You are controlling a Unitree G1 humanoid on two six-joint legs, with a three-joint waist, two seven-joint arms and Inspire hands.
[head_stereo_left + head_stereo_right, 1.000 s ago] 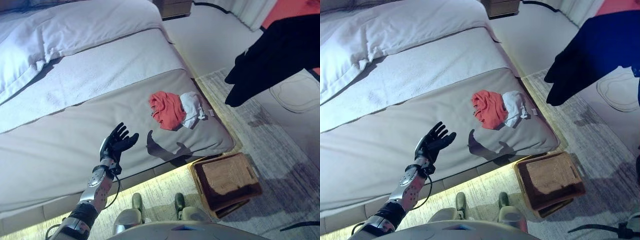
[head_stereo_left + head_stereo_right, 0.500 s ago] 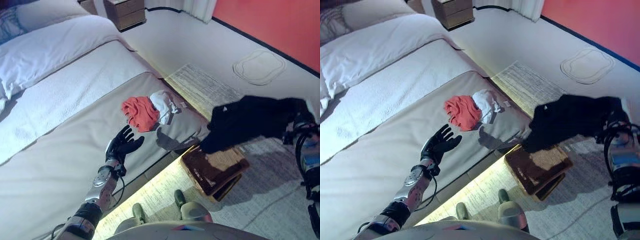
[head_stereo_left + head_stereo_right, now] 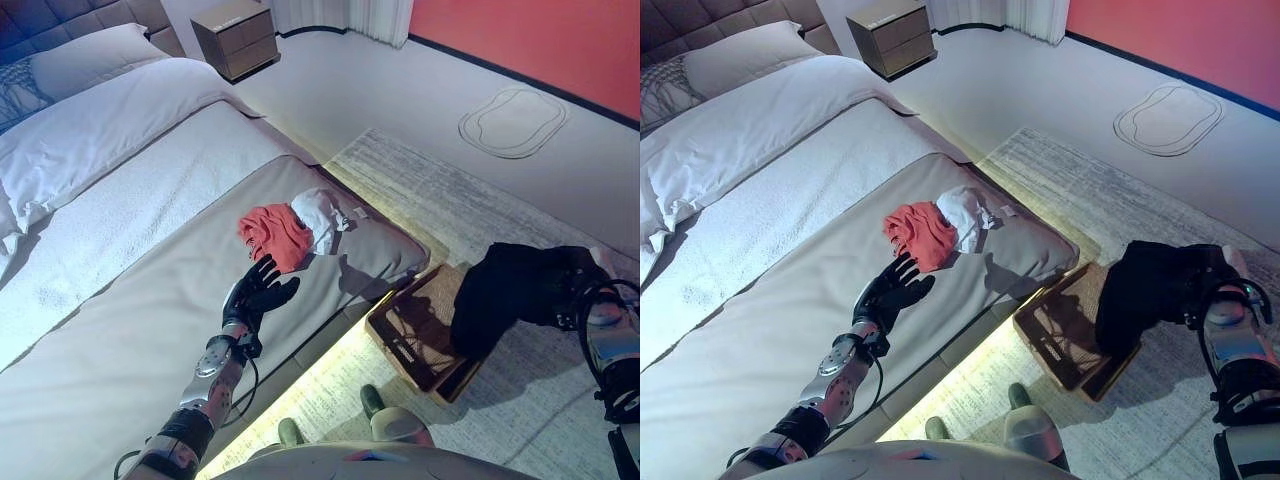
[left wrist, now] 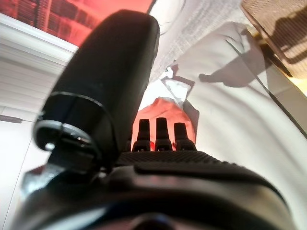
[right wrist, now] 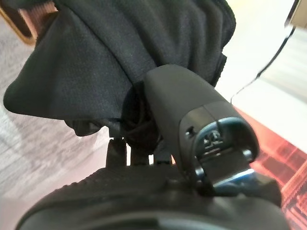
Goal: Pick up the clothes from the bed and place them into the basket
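Right hand (image 3: 1230,300) is clamped on black garment (image 3: 1150,290), hanging over the basket (image 3: 1060,335) edge. Recommend centring above the opening before release. Left hand (image 3: 890,290) hovers spread, empty.

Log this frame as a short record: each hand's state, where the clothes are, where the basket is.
left hand: open, empty, over the bed, just short of the red garment
right hand: shut on black garment, which hangs over the basket's far side
basket: on the floor beside the bed
red garment: on the bed
white garment: on the bed, touching the red one
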